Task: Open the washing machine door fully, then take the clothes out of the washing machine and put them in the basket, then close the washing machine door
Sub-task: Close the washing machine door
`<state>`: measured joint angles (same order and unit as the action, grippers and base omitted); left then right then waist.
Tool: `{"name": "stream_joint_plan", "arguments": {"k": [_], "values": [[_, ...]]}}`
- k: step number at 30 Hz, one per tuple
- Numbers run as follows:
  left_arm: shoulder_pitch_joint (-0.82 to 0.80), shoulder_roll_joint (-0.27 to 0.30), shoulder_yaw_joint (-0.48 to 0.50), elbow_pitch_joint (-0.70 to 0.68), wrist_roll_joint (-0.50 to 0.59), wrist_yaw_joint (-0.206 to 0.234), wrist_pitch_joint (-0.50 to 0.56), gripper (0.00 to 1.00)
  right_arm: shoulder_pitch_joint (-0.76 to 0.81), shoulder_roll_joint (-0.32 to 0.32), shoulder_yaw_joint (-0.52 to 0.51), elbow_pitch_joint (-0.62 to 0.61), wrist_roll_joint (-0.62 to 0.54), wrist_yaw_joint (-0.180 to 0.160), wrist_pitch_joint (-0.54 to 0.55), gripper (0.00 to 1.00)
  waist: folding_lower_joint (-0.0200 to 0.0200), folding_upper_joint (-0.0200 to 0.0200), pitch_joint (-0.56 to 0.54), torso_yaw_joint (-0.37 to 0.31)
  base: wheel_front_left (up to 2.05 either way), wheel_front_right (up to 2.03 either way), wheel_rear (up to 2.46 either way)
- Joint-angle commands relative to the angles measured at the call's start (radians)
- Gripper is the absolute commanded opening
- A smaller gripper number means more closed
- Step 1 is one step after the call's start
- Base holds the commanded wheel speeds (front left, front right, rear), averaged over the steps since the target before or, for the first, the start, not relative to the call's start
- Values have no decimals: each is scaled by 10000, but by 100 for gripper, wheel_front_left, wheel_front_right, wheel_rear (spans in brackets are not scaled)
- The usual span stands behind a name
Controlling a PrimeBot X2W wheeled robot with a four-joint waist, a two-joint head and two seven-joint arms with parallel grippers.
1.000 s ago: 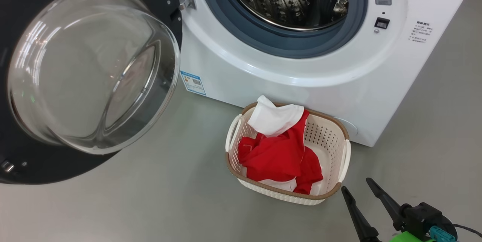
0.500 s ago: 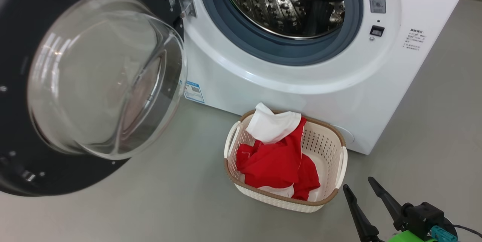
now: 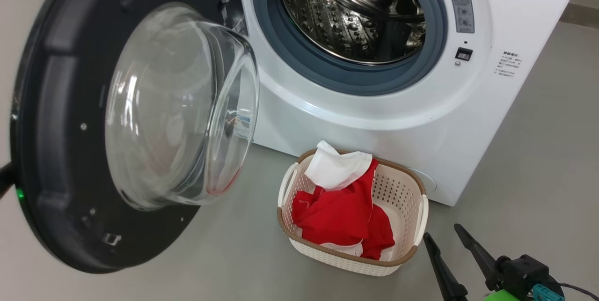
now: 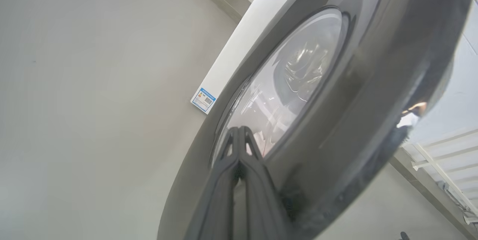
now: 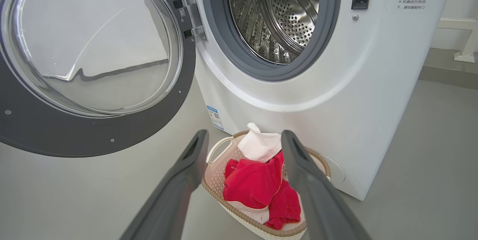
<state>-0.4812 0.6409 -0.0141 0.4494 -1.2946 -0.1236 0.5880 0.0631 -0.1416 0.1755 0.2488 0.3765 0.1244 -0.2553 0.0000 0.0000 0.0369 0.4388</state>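
Grey floor [image 3: 234,254] — one basket [image 3: 403,184], one washing machine [image 3: 327,118].

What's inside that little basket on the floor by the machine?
The basket holds crumpled red clothes with a white piece on top. Its perforated wall shows beside them; anything beneath the pile is covered.

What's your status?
Left hand shut, on outer face of washing machine door. Right hand open, empty, beside basket. Clothes in basket, drum looks empty, door open. Nothing seen in its path.
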Motion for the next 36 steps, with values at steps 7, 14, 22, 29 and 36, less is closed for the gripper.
{"name": "stream_joint_plan", "arguments": {"k": [7,14,22,29,36], "values": [[383,814,-165,-1580,-641,-71,-246,0,-10,-36,185,-232,-53,63,-65,100,0,0,-106,-126,0,0,0],[746,881,-837,-2733,-958,-71,-596,0,8,-27,182,-247,-47,63,-65,100,0,0,-118,-295,0,0,0],[964,687,-1676,-3849,-1117,-71,-1166,0,68,1,200,-248,-48,63,-65,100,0,0,-174,-540,0,0,0],[670,126,-2412,-4435,-1071,-71,-1774,0,60,1,209,-259,-50,63,-65,100,0,0,-143,-778,0,0,0],[285,-275,-3219,-4541,-816,-71,-2303,0,13,-13,153,-291,-60,63,-65,100,0,0,-51,-1023,0,0,0]]}}
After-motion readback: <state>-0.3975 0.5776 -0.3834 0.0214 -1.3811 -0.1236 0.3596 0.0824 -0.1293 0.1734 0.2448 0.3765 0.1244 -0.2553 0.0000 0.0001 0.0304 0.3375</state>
